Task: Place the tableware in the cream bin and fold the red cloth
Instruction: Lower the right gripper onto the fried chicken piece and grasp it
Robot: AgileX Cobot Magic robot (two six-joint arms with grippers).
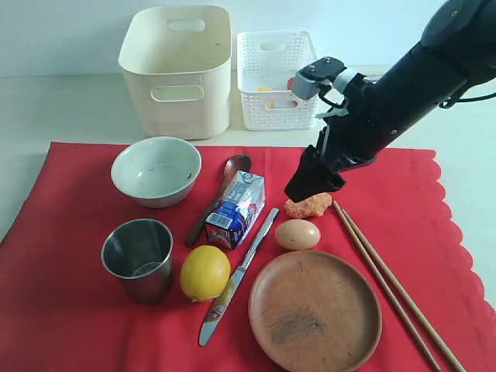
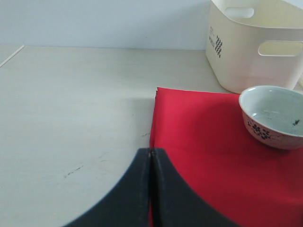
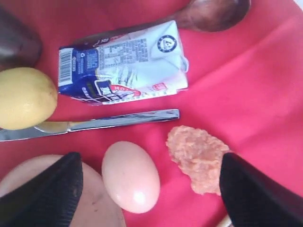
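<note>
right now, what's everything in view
cream bin: 1, cream, behind cloth
lattice basket: 1, white, right of bin
red cloth: 1, red, spread on table
bowl: 1, pale green-white, before bin
steel cup: 1, silver, cloth's front left
wooden spoon: 1, brown, right of bowl
milk carton: 1, blue-white, beside spoon
lemon: 1, yellow, right of cup
knife: 1, silver, right of lemon
egg: 1, tan, behind plate
food piece: 1, orange-pink, behind egg
plate: 1, brown, cloth's front
chopsticks: 2, wood, right of plate
left gripper: 1, black, shut, near cloth's edge
right gripper: 1, black, open, over food piece
</note>
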